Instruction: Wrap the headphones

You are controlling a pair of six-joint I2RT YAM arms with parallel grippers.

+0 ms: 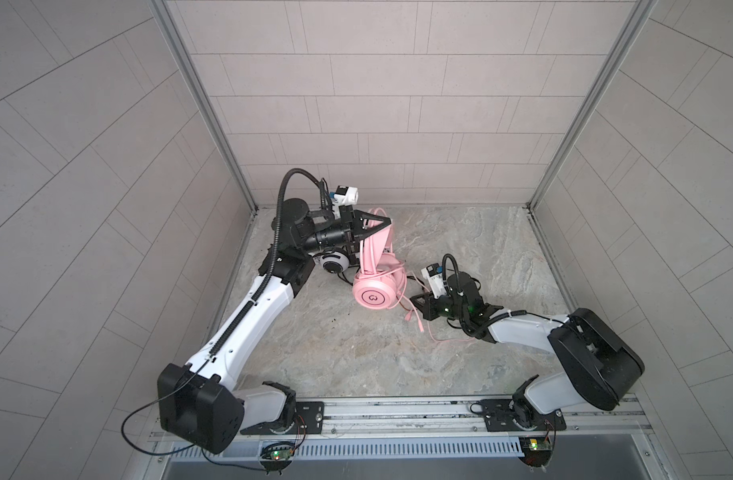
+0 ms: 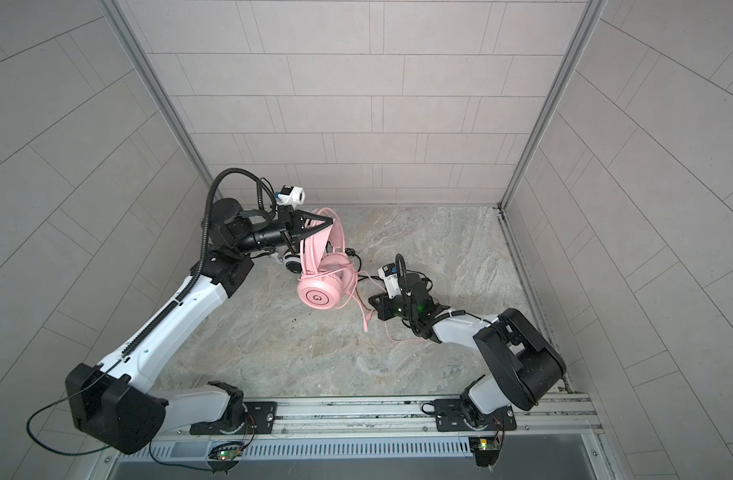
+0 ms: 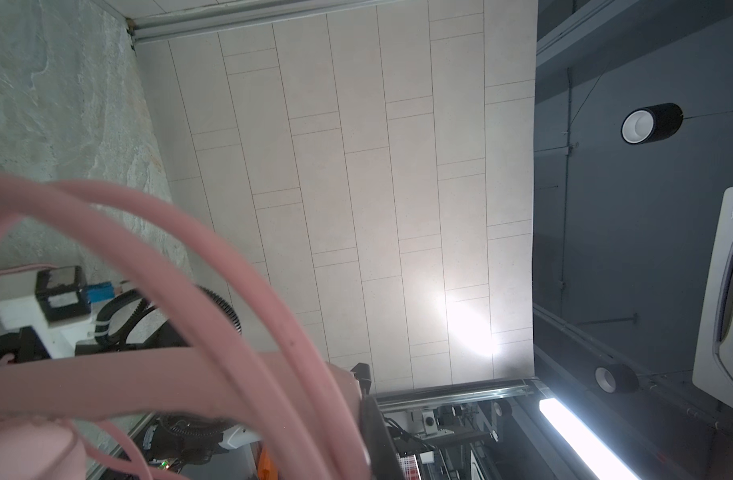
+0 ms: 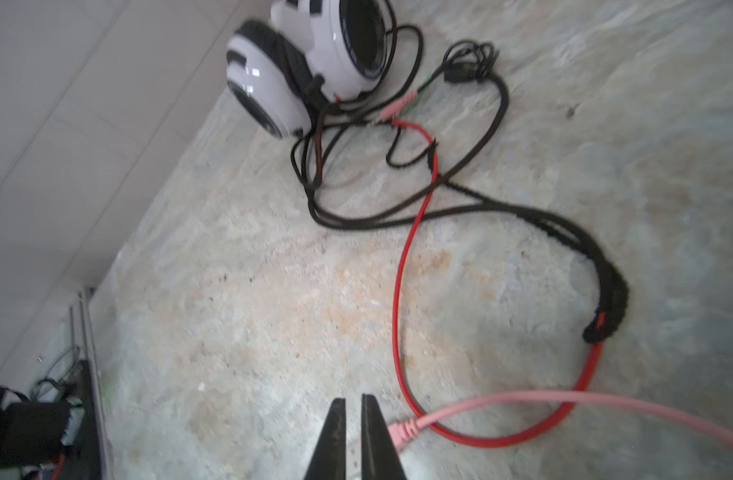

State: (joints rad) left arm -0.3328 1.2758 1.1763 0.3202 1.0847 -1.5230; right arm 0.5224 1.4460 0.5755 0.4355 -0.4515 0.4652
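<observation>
The pink headphones (image 1: 375, 297) (image 2: 319, 297) hang by their headband from my left gripper (image 1: 383, 226) (image 2: 326, 224), which is shut on the band above the table. Loops of pink cable (image 3: 231, 291) cross the left wrist view in front of that gripper (image 3: 366, 399). The white-and-black headphones (image 1: 333, 262) (image 4: 281, 87) lie behind, partly under the left arm, their black cable (image 4: 481, 203) spread on the table. My right gripper (image 1: 415, 300) (image 2: 373, 300) (image 4: 353, 401) sits low on the table, by the plug at the end of the pink cable (image 4: 522, 405).
A thin red cable (image 4: 402, 291) loops across the stone tabletop (image 1: 481, 249) beside the right gripper. Pink cable (image 1: 439, 338) trails on the table under the right arm. Tiled walls close in the back and both sides. A metal rail (image 1: 398, 411) runs along the front.
</observation>
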